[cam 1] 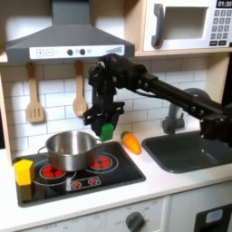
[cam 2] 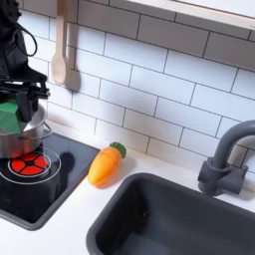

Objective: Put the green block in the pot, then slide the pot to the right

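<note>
My gripper (cam 1: 105,125) hangs over the stove, shut on the green block (cam 1: 107,130), a small bright green piece between the black fingers. The block sits just above and beside the right rim of the pot (cam 1: 70,149) in the first exterior view. The pot is shiny silver metal and stands between the two burners, toward the back of the stove. In the second exterior view the gripper (cam 2: 11,108) holds the green block (cam 2: 8,116) at the left edge, right over the pot (cam 2: 34,130), part of which is cut off by the frame.
An orange carrot toy (cam 1: 132,142) (cam 2: 106,164) lies between the stove and the dark sink (cam 1: 186,151) (cam 2: 169,221). A yellow block (cam 1: 23,170) stands at the stove's front left. A faucet (cam 2: 225,163) rises behind the sink. Utensils (cam 1: 34,98) hang on the tiled wall.
</note>
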Tool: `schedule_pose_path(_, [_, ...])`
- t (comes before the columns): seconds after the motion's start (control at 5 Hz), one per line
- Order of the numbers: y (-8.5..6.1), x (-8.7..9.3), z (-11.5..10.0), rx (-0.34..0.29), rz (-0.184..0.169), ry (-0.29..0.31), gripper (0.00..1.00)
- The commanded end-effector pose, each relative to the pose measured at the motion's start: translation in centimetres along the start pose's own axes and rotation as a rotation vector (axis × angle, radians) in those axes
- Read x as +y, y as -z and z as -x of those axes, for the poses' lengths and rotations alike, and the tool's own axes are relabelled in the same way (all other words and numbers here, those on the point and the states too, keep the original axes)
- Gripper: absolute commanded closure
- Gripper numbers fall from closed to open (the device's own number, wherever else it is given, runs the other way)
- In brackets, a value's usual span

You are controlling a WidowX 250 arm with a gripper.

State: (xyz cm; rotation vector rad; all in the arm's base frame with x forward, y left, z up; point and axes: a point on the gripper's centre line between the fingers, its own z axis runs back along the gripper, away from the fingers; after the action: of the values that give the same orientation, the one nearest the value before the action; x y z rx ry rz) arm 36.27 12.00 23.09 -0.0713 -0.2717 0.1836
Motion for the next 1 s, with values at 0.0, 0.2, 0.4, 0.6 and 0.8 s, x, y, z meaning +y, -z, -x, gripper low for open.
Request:
schedule_pose_path(0.0, [0.1, 1.4, -1.6, -0.027, -0.005, -0.041, 1.0])
schedule_pose_path(0.2, [0.2, 2.1, -2.4, -0.038, -0.01, -0.058, 1.0])
schedule_pose_path(0.4, [0.7, 2.7, -2.7, -0.036, -0.019, -0.07, 1.0])
schedule_pose_path(0.6, [0.9, 3.0, -3.2, -0.055, -0.017, -0.077, 1.0])
schedule_pose_path(0.8, [1.5, 3.4, -3.6, -0.053, -0.024, -0.083, 1.0])
